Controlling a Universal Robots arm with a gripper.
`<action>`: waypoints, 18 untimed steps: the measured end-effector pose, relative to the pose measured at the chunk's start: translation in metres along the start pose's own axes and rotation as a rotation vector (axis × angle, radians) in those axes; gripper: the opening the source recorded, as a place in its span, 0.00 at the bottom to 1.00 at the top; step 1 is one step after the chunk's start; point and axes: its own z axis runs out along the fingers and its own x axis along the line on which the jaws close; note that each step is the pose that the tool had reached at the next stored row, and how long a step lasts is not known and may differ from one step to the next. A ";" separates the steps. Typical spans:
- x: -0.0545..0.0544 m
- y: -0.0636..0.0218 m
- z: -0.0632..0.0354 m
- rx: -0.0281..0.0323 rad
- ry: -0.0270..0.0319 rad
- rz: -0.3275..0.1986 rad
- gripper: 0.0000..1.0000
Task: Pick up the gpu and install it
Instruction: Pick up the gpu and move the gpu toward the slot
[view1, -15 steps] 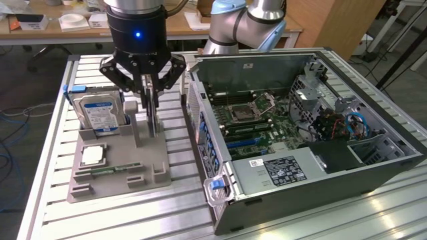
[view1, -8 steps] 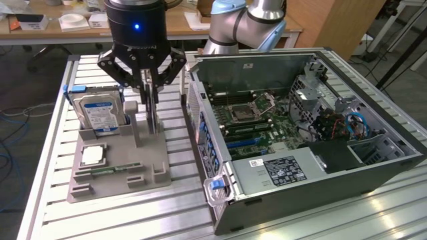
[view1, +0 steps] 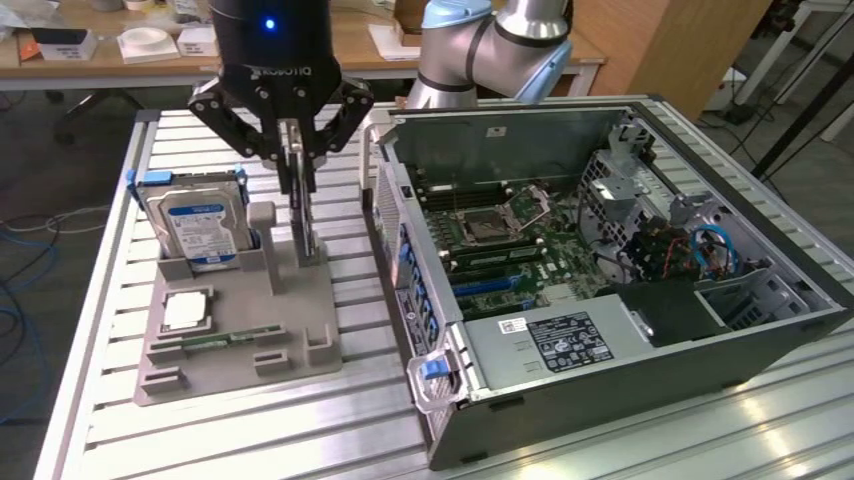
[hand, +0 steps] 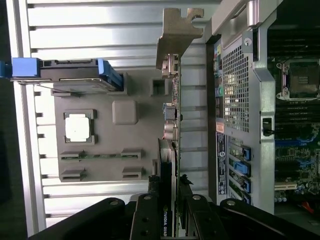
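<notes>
Wrist view shows you the gripper at a narrow opening, its two fingers pressed against either face of the gpu, so it is clamped on the card. You see the gpu edge-on, running from between the fingertips along the tray's edge nearest the case, with its metal bracket at the far end, past the tray's corner.

In the exterior view the gripper hangs straight over the tray, holding the gpu by its upper part. The card stands upright, with its lower edge down at the tray's rear slot. You cannot tell whether that edge is seated in the slot or just clear of it. The drive stands on the same tray, near the card, on the side away from the case.

The gripper's body covers the card's top edge in the exterior view, and the fingers cut off its near end in the wrist view.
</notes>
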 end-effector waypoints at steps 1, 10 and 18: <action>0.000 0.0000 -0.0023 0.0000 0.0000 0.000 0.26; 0.000 0.0001 -0.0214 0.0000 0.0000 0.000 0.26; -0.001 0.0001 -0.0284 -0.0001 -0.0004 0.000 0.26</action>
